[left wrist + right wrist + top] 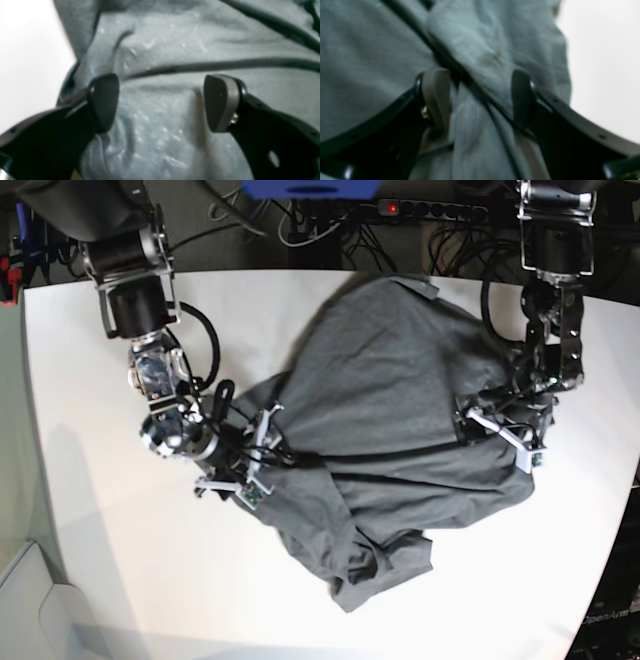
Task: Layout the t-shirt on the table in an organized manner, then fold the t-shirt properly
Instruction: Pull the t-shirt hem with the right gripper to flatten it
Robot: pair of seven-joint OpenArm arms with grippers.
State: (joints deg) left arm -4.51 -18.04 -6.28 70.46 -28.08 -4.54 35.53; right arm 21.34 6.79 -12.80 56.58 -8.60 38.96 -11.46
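T-shirt (390,410): 1, crumpled on table (100,560). Left gripper (160,102) spread over cloth; right gripper (480,97) spread astride a fold.

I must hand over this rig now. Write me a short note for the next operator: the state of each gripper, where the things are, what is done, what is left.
Left gripper: open, jaws wide apart just above the t-shirt, holding nothing.
Right gripper: open, a fold of cloth lies between its jaws but is not pinched.
The t-shirt lies crumpled in a heap on the table, bunched toward the front, with the two grippers at its opposite side edges.
Done: nothing is finished; the shirt is not spread flat.
Left: grasp the edges, spread the shirt flat and tidy, then fold it.
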